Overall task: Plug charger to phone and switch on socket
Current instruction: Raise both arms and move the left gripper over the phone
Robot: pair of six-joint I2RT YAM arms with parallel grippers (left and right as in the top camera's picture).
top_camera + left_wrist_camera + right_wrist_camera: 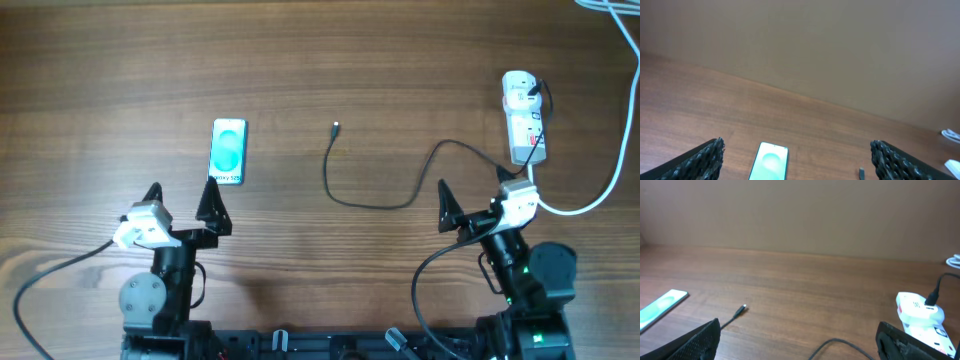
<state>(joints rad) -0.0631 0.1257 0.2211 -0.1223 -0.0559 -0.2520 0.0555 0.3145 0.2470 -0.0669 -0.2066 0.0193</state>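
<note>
The phone (pixel 229 151) lies flat on the wooden table, teal screen lit; it also shows in the left wrist view (pixel 771 161) and the right wrist view (pixel 660 308). The charger (pixel 385 190) is a thin black cable curving from the socket (pixel 522 117) to its metal-tipped plug (pixel 336 127), which lies loose on the table (pixel 740 310). The socket shows in the right wrist view (pixel 921 315). My left gripper (pixel 182 197) is open and empty, just near of the phone. My right gripper (pixel 478 198) is open and empty, near the socket's near end.
A thick white cord (pixel 612 160) runs from the socket off the table's far right corner. The wooden table (pixel 120 80) ends at a plain wall in the wrist views.
</note>
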